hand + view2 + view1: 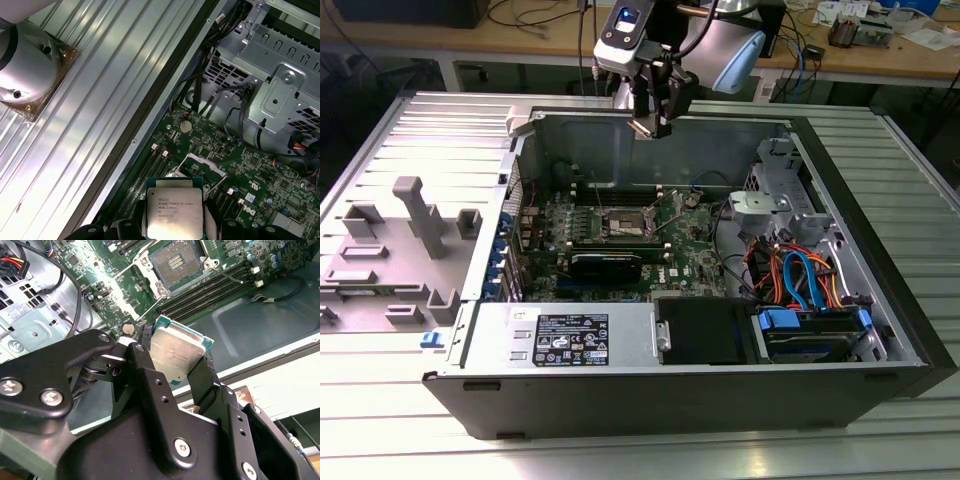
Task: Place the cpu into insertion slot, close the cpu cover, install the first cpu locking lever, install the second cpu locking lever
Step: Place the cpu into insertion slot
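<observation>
My gripper (655,128) hangs above the open computer case, over its rear wall, and is shut on the cpu (177,352). Its grey metal top faces the second wrist view; black fingers (202,382) clamp two opposite edges. In the first wrist view the cpu (175,210) shows printed text. Below on the green motherboard (690,245) the insertion slot (175,262) lies uncovered, its dark contact field bare. Two thin wire locking levers (227,276) stick out free beside it. I can tell the cpu cover apart from the slot's silver rim.
A black card (610,265) stands just in front of the slot (625,222). A silver drive cage (770,195) and coloured cables (800,275) fill the exterior view's right side. The power supply (560,335) sits at the front. Grey fixtures (420,215) stand on the ribbed table.
</observation>
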